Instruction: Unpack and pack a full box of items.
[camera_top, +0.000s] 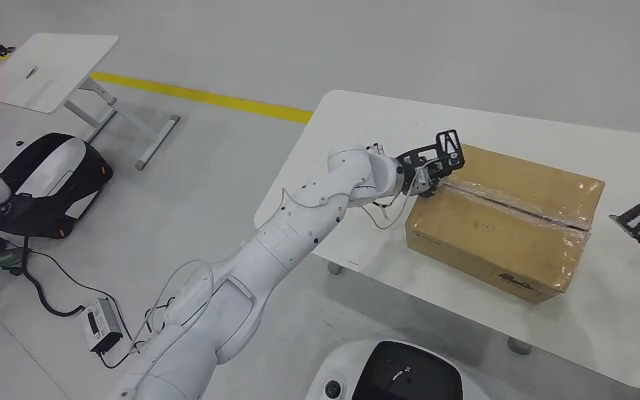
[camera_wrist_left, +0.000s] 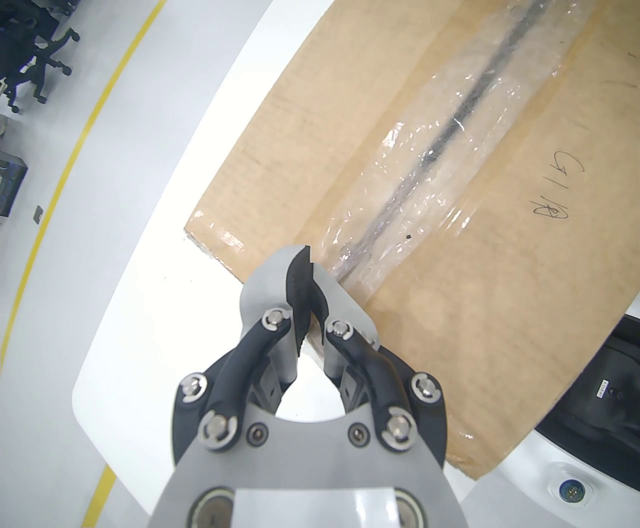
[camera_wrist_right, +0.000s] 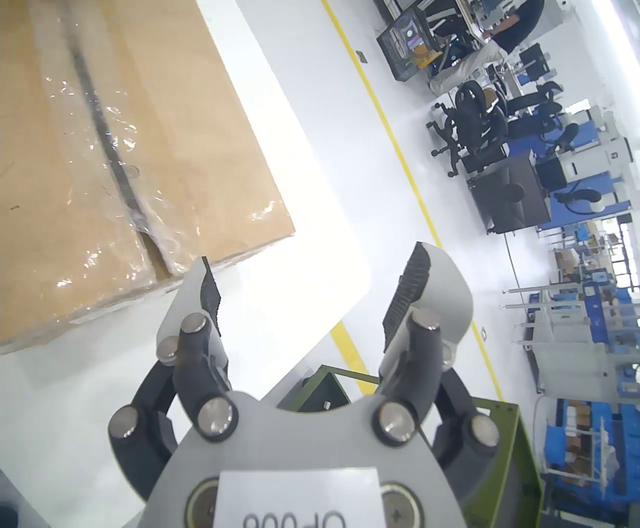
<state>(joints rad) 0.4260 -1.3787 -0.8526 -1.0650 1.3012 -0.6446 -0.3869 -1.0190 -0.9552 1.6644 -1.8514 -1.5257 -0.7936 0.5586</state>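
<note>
Left gripper (camera_wrist_left: 305, 260): I see it closed, pads together, at the end of the box (camera_top: 510, 215) where the tape (camera_wrist_left: 425, 150) seam finishes; whether tape is pinched, I cannot tell.
Right gripper (camera_wrist_right: 310, 260): wide open, empty, beside the opposite box end.
Box: taped closed, on the counter (camera_top: 345, 125).

The box (camera_top: 505, 222) hogs the right middle of the table (camera_top: 345, 125) in the top view, and its flaps are taped closed, so there's no way in from above. The left gripper (camera_top: 428, 182), fingers pinched together, crowds its left end. Bare tabletop runs along the box's upper side, plus a thin strip below. The right gripper (camera_top: 630, 222), spread wide, sits at the right edge, just off the box.
</note>
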